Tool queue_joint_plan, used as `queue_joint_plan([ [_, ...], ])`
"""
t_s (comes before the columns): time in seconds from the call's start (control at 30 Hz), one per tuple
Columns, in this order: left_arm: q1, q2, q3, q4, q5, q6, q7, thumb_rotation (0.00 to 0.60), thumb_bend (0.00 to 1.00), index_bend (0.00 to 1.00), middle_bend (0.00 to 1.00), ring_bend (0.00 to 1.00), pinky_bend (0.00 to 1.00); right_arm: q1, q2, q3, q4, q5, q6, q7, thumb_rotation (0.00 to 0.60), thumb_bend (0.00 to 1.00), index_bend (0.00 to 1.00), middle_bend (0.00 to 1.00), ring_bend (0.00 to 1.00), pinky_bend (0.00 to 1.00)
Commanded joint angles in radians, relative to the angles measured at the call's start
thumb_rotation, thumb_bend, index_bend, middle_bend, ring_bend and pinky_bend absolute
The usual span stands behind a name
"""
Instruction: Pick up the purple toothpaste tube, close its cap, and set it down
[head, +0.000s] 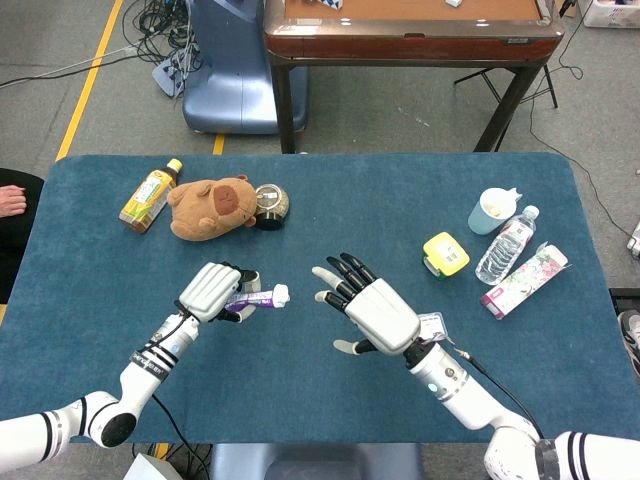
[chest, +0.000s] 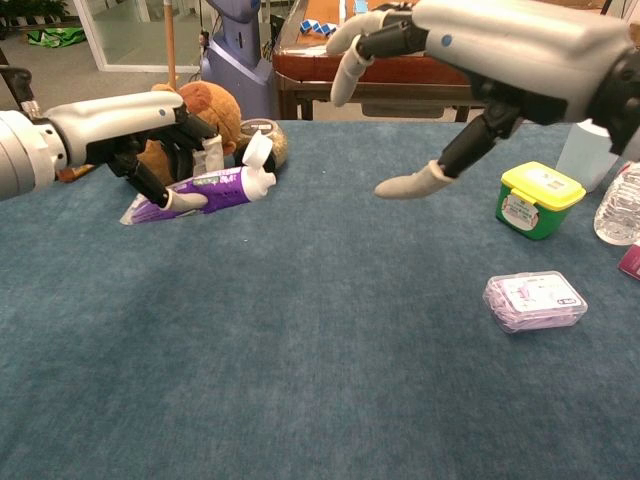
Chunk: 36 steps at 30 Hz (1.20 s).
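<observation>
Purple toothpaste tube (chest: 200, 191) lies level at middle left of the frame, off the desk, white flip cap (chest: 258, 150) open.

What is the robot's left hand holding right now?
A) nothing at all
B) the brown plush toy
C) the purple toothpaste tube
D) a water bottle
C: the left hand has its fingers wrapped around the purple toothpaste tube, lifted off the table with its cap flipped open.
</observation>
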Motion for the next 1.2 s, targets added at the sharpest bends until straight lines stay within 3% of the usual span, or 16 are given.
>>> queue_joint_plan([
  [0.03,-0.004,-0.004,-0.002,-0.004,-0.014,-0.005,-0.003,0.600,0.32,0.62,0.69,0.49,0.39,0.031,-0.047,0.006,0.034,0.032,-0.015,-0.025,0.528,0.09,0.32,0.12,0.00,0.00],
  [0.67,-0.025,-0.022,0.008,0.005,-0.064,-0.010,0.010,0.600,0.32,0.62,0.69,0.49,0.41,0.170,-0.232,0.036,0.191,0.142,-0.065,-0.062,0.527,0.08,0.32,0.11,0.00,0.00],
  [1.2,-0.020,-0.002,0.007,0.013,-0.041,0.001,-0.052,0.600,0.32,0.63,0.69,0.49,0.41,0.179,-0.249,0.001,0.250,0.200,-0.046,-0.060,0.527,0.08,0.32,0.11,0.00,0.00],
])
